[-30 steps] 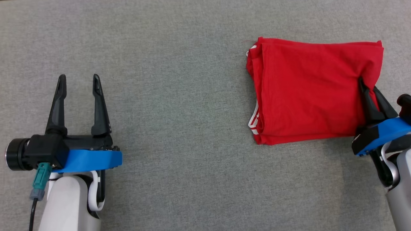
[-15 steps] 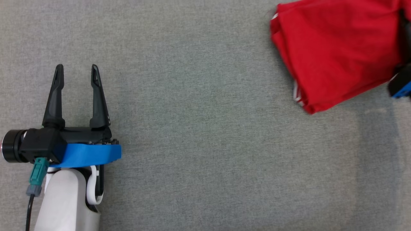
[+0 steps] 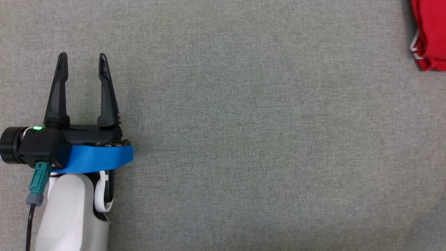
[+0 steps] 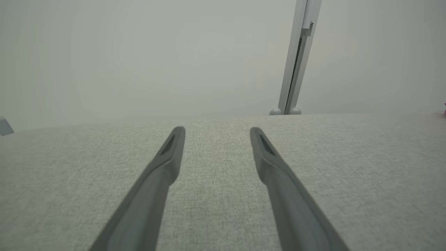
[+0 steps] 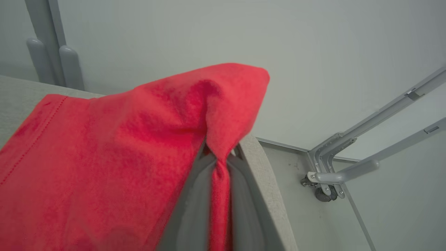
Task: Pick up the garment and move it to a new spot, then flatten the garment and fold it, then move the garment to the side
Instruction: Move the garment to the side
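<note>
Closest to us, at lower left of the head view, our left gripper [image 3: 82, 57] hangs over the table [image 3: 244, 139]. Its two long fingers [image 3: 57, 94] are dark hard plastic, smooth, tapered to thin tips, and they stand spread wide w/ nothing between. Behind them sit a blue band [image 3: 94, 162] and a pale rounded forearm [image 3: 69, 212]. The table cover is grey woven fabric, flat and fine-grained.

On the other side, our right gripper [image 5: 220, 158] has its jaws pressed together on a fold of the garment [image 5: 104, 157]. The garment is red soft knit, matt, w/ a stitched hem line [image 5: 35, 139] along one edge. The cloth makes a peak over the fingertips and drapes down to the left in that view, by the table's rounded corner. In the head view the garment is at the top right edge, partly cut off, w/ white trim [image 3: 414, 45] at its folded side.

Farther away, behind the table, there are a pale plain wall [image 4: 139, 52] and a grey metal post [image 4: 296, 62]. Beyond the corner is a metal frame [image 5: 348, 167] on a small wheel [image 5: 322, 195].
</note>
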Robot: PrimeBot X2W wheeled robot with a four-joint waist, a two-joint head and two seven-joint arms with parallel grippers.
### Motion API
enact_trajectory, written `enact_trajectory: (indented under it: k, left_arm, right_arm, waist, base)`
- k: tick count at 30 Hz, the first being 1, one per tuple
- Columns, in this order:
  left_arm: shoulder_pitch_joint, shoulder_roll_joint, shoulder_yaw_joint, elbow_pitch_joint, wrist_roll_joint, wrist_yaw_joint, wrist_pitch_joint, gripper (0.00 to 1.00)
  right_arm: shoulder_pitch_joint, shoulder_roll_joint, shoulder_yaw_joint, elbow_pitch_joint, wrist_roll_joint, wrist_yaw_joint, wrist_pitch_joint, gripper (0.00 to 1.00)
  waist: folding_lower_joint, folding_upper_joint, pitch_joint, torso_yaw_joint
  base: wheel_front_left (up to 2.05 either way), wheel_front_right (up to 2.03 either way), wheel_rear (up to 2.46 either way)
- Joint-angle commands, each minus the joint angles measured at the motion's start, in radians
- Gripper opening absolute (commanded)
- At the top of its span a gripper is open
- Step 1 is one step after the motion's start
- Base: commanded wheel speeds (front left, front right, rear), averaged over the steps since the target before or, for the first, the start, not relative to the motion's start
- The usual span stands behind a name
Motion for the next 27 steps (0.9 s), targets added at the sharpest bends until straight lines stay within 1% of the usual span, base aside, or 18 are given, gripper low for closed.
enact_trajectory:
  k: [1, 5, 7, 8, 9, 10, 14, 18, 22, 27]
  left_arm:
    - [-0.013, 0.006, 0.002, -0.004, 0.000, 0.005, -0.004, 1.00]
    - [-0.025, 0.005, -0.003, -0.003, 0.001, 0.006, -0.004, 1.00]
    - [-0.027, 0.009, -0.003, -0.003, 0.001, 0.006, -0.004, 1.00]
    - [-0.028, 0.010, -0.003, -0.002, 0.002, 0.007, -0.004, 1.00]
    - [-0.029, 0.010, -0.004, -0.002, 0.002, 0.007, -0.004, 1.00]
    - [-0.030, 0.011, -0.004, -0.001, 0.002, 0.008, -0.004, 1.00]
    - [-0.028, 0.008, -0.008, 0.002, 0.000, 0.011, -0.004, 1.00]
    - [-0.004, 0.008, -0.002, 0.007, -0.008, 0.015, -0.004, 1.00]
    - [0.022, 0.006, 0.008, 0.016, -0.015, 0.017, -0.004, 1.00]
    - [0.074, 0.005, 0.018, 0.028, -0.023, 0.020, -0.004, 1.00]
  right_arm:
    - [-0.025, -0.014, -0.009, 0.018, -0.003, 0.000, 0.002, 0.00]
    - [-0.065, -0.030, 0.004, 0.070, -0.017, 0.000, -0.008, 0.00]
    - [-0.090, -0.022, 0.014, 0.091, -0.029, 0.000, -0.013, 0.00]
    - [-0.101, -0.016, 0.020, 0.102, -0.038, 0.000, -0.015, 0.37]
    - [-0.113, -0.009, 0.025, 0.113, -0.047, 0.000, -0.018, 0.67]
    - [-0.125, -0.004, 0.025, 0.127, -0.053, 0.000, -0.019, 1.00]
    - [-0.163, -0.003, 0.002, 0.184, -0.120, 0.000, -0.036, 1.00]
    - [-0.172, 0.021, -0.017, 0.213, -0.161, 0.000, -0.074, 1.00]
    - [-0.146, 0.064, -0.021, 0.212, -0.166, 0.000, -0.143, 1.00]
    - [-0.091, 0.140, 0.009, 0.188, -0.151, 0.000, -0.226, 1.00]
  waist:
    - [-0.0001, 0.0000, 0.005, 0.004]
    - [-0.0001, 0.0000, 0.016, 0.013]
    - [-0.0001, 0.0000, 0.019, 0.014]
    - [-0.0001, 0.0000, 0.020, 0.014]
    - [-0.0001, 0.0000, 0.020, 0.015]
    - [-0.0001, 0.0000, 0.019, 0.016]
    - [-0.0001, 0.0000, 0.006, 0.022]
    - [-0.0001, 0.0000, -0.025, 0.021]
    - [-0.0001, 0.0000, -0.077, 0.018]
    - [-0.0001, 0.0000, -0.159, 0.014]
  base:
    - [0.00, 0.00, 0.00]
    - [0.00, 0.00, 0.00]
    - [0.00, 0.00, 0.00]
    - [0.00, 0.00, 0.00]
    - [0.00, 0.00, 0.00]
    - [0.00, 0.00, 0.00]
    - [0.00, 0.00, 0.00]
    - [0.00, 0.00, 0.00]
    - [0.00, 0.00, 0.00]
    - [0.00, 0.00, 0.00]
